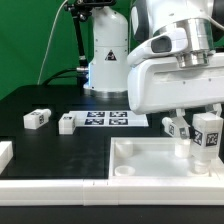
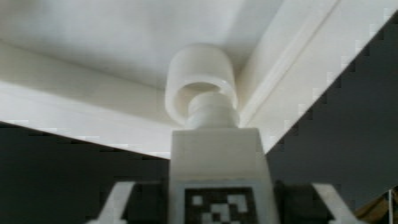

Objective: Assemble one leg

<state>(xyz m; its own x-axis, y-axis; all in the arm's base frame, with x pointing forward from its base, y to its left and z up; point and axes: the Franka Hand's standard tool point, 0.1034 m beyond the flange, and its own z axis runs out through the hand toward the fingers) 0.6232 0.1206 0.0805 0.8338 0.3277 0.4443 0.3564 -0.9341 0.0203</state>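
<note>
Over on the exterior view's right, the end effector (image 1: 206,128) is seen clamped on the leg (image 1: 207,140). The leg is held upright, with its lower end down in the right-hand corner of the white panel (image 1: 140,165). It's probably held vertical so the rounded tip (image 2: 203,85) can be lined up with that corner; whether it's seated can't be told. Another leg (image 1: 178,127) is parked just beside it. Further left on the black desk (image 1: 40,95), a spare leg (image 1: 37,118) and one more leg (image 1: 67,123) are lying near the marker board (image 1: 105,119), well apart from the work.
</note>
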